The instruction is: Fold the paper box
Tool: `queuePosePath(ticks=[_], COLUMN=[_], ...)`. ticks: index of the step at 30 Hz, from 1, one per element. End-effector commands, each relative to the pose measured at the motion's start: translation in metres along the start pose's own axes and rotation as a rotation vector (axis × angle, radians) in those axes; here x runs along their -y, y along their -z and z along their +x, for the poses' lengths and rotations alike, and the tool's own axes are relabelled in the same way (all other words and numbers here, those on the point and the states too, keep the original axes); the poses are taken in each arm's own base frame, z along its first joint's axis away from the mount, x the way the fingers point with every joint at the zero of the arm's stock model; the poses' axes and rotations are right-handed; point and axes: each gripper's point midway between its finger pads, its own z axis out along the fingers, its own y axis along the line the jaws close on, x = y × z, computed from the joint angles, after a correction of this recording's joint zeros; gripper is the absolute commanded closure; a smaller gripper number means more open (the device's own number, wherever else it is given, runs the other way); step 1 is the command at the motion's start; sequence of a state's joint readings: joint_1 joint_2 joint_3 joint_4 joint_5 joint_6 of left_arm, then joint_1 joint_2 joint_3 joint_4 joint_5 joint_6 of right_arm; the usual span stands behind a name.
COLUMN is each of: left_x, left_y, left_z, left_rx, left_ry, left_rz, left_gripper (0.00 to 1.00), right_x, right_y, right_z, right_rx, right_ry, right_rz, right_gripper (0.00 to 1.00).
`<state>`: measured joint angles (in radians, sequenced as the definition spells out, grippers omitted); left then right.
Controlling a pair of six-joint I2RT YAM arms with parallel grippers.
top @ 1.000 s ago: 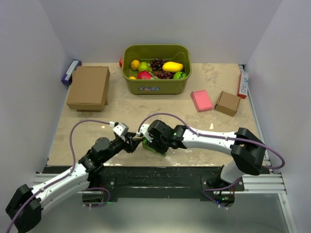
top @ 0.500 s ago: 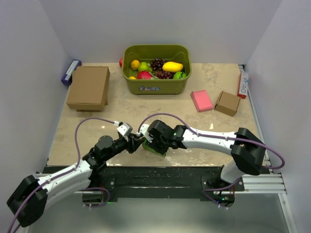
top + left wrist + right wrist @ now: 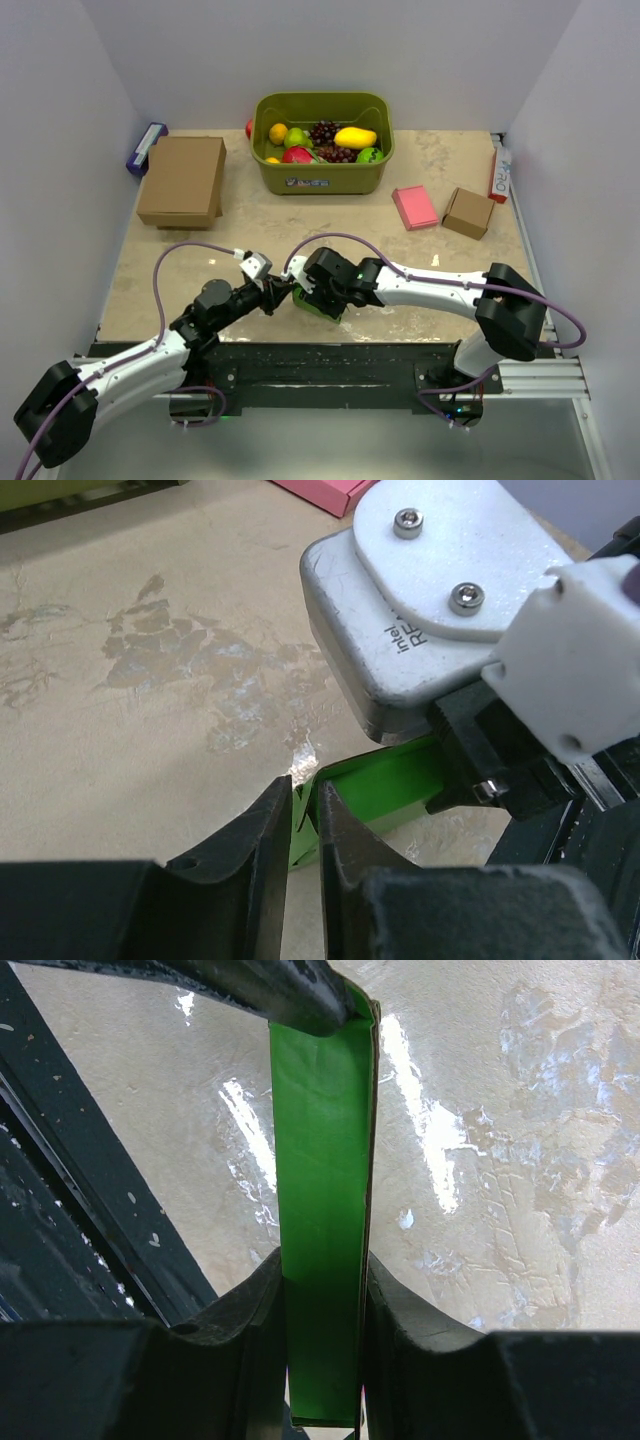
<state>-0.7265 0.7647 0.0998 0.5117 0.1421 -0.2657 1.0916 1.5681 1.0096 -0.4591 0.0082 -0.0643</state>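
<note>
The right hand (image 3: 322, 1285) was clamped on the paper box (image 3: 320, 1140), mid-fold; the left hand (image 3: 302, 795), nearly together about a flap (image 3: 298, 830) (gripping? couldn't tell), would need to crease it next.

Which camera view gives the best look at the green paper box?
Right wrist: the paper box fills the centre, clamped in the right end effector, face and edge clear. Left wrist shows only a strip and flap of it, partly behind the other arm's camera. Top shows a small green patch.
</note>
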Motion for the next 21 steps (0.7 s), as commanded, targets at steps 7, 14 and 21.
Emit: queuePosePath(ticks=[7,14,21], left_x=[0.005,0.004,-0.004], left_y=[-0.003,-0.005,-0.002], left_z=[-0.016,-0.011,-0.004], left_rx=[0.063,0.045,0.051], left_ry=[-0.005,0.05,0.118], left_rz=[0.03,0.014,-0.053], left_gripper=[0.93,1.0,1.0], right_x=[0.002,0.002,0.001], right_y=[0.006,0.006,0.005], right_z=[-0.009,-0.01,-0.009], right_rx=[0.031,0.031,0.027], right_ry=[0.008,0.008,0.009], right_rz=[-0.002,-0.002,-0.003], right_gripper=[0.77,0.77,0.78])
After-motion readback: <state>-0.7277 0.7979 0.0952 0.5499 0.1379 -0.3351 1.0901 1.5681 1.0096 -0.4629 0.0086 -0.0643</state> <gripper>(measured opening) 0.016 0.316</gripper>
